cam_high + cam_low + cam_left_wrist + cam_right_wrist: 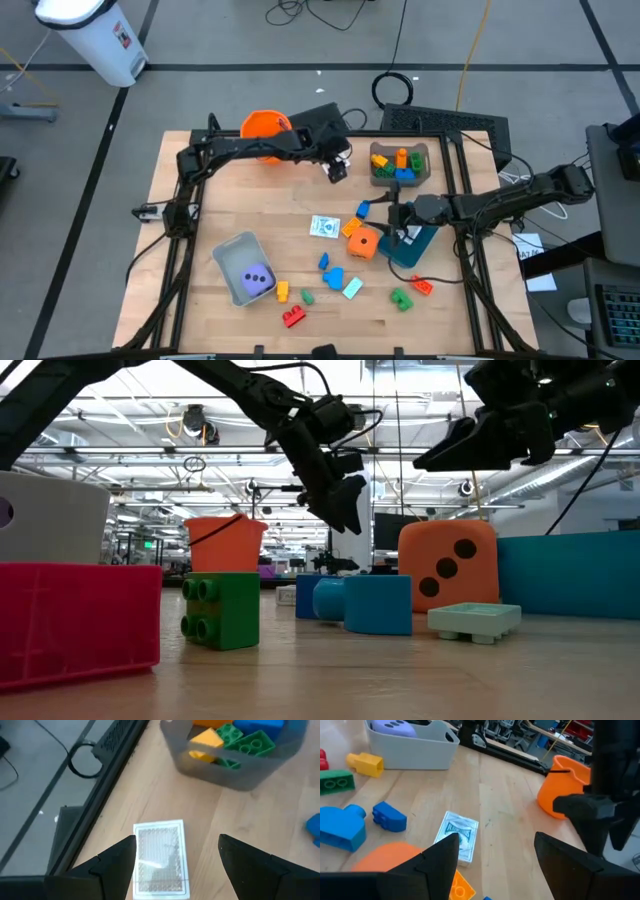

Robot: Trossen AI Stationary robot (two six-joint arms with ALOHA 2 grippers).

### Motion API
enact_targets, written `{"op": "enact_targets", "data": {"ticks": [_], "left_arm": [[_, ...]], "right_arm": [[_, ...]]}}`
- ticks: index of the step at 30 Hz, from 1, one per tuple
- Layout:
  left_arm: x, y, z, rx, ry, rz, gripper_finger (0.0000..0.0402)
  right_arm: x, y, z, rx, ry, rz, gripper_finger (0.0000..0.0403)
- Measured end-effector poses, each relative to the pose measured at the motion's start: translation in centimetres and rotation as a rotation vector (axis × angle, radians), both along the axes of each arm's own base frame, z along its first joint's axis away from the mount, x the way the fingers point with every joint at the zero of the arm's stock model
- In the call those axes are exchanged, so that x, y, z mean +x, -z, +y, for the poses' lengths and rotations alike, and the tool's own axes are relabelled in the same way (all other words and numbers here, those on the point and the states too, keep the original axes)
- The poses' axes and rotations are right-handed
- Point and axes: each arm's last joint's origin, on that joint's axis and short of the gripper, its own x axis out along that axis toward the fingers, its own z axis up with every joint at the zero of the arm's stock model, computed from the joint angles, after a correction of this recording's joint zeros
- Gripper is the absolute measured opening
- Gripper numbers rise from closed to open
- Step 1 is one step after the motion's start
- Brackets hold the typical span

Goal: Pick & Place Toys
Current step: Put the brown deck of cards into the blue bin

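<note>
My left gripper (pixel 338 168) is open near the far middle of the table, raised above the wood in the low view (pixel 345 500). Its fingers are above a small white card pack (pixel 161 857) that lies flat on the table. My right gripper (pixel 394 214) is open and empty, raised (pixel 455 450) beside the orange dotted die (pixel 362 243). A second white card pack (pixel 325 227) lies flat left of it and shows in the right wrist view (pixel 457 837). The purple die (pixel 257 279) sits in a grey bin (pixel 235 250). Loose blocks (pixel 335 275) lie along the near side.
A grey bin (pixel 400 165) with several blocks stands just right of my left gripper. The orange bucket (pixel 265 128) is at the far left. A teal bin (pixel 412 248) lies under my right arm. Red (pixel 294 317), green (pixel 401 298) and yellow (pixel 283 291) blocks lie near the front edge.
</note>
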Motion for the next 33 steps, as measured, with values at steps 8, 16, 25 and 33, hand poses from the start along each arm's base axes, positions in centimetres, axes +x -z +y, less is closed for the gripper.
{"op": "enact_targets", "data": {"ticks": [8,16,25,33], "left_arm": [[0.1,0.0,-0.4,0.033,0.047,0.024,0.0285],[-1.2,1.2,2.2,-0.113,-0.028,0.037,0.0337],[-1.1,0.9,2.9,-0.118,-0.006,-0.023,0.039],[-0.2,4.4,3.0,-0.179,-0.01,0.016,0.0397]], "right_arm": [[-0.5,1.2,-0.3,0.005,0.015,-0.023,0.0254],[-0.5,1.0,-0.3,0.007,0.013,-0.056,0.0254],[-0.5,1.0,-0.3,0.007,0.013,-0.057,0.0254],[-0.5,1.0,-0.3,0.007,0.013,-0.054,0.0254]]}}
